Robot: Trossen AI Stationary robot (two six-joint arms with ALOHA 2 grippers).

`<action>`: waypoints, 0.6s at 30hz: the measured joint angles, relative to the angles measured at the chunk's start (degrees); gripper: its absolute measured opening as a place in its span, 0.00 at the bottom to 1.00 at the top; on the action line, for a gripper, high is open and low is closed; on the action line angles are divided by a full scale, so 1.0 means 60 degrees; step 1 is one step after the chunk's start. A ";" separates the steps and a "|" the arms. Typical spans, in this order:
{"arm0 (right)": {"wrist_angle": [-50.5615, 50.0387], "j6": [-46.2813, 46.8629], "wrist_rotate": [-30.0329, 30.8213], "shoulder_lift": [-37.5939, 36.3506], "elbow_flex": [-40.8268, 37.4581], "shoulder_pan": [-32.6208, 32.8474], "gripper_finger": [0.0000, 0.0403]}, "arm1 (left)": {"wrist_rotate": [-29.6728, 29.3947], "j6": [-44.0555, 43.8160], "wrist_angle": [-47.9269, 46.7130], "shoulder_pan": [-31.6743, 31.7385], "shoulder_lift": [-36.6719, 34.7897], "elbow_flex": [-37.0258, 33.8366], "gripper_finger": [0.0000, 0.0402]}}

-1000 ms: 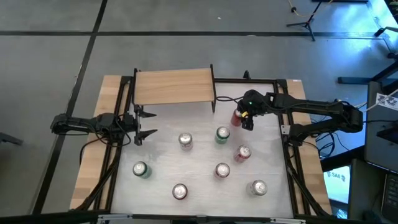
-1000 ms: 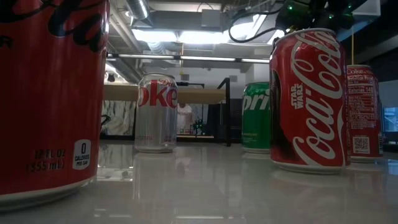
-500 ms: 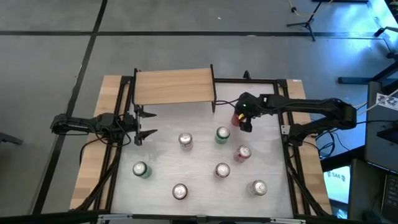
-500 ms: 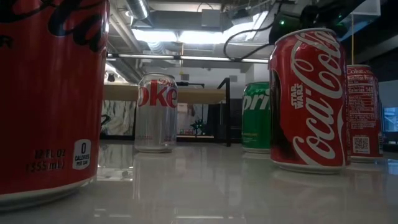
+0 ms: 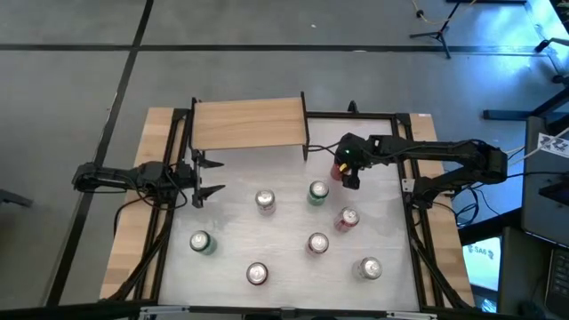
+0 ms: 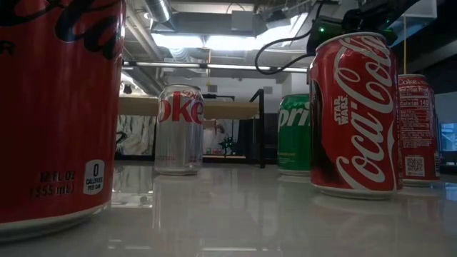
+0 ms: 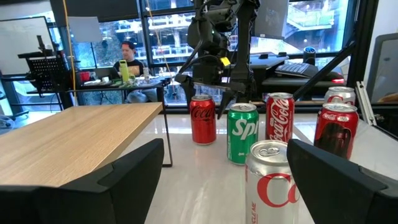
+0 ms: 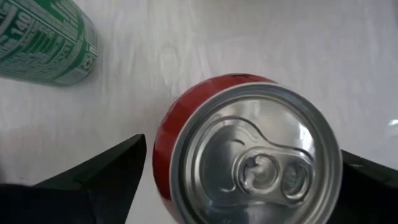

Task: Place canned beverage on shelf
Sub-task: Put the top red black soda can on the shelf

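Observation:
A red cola can (image 5: 336, 169) stands upright on the white table to the right of the light-wood shelf (image 5: 249, 123). My right gripper (image 5: 348, 169) hangs over it, pointing down and open. In the right wrist view its fingers stand on either side of the can's top (image 8: 255, 162) with a gap showing only on the left. The left wrist view shows that gripper (image 7: 208, 84) just above the can (image 7: 203, 118). My left gripper (image 5: 209, 176) waits open and empty at the table's left edge, below the shelf's left corner.
Several other cans stand on the table: a silver one (image 5: 265, 201), a green one (image 5: 317, 193) close to the red can, red ones (image 5: 347, 219) and more toward the near edge (image 5: 256, 274). The shelf's black legs (image 5: 305, 147) stand near the red can.
My right gripper has shifted a little toward the table's left, coming more squarely over the red can. The can has stayed where it was.

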 joint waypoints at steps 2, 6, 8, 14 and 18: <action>0.0003 -0.0001 -0.0100 -0.0004 0.0000 0.0000 0.92 | 0.0000 -0.0007 -0.0002 0.0001 -0.0001 0.0001 0.82; 0.0023 0.0004 -0.0271 -0.0016 0.0011 0.0000 0.82 | 0.0000 -0.0007 -0.0004 -0.0002 0.0002 0.0000 0.82; 0.0030 0.0004 -0.0325 -0.0018 0.0023 0.0000 0.77 | 0.0000 -0.0007 -0.0004 0.0000 0.0000 0.0004 0.82; 0.0040 -0.0003 -0.0650 -0.0022 0.0025 0.0000 0.72 | 0.0000 0.0000 -0.0004 -0.0002 0.0002 0.0001 0.82; 0.0018 -0.0028 -0.0951 -0.0024 0.0025 0.0000 0.76 | 0.0000 -0.0007 -0.0004 0.0002 -0.0001 0.0000 0.82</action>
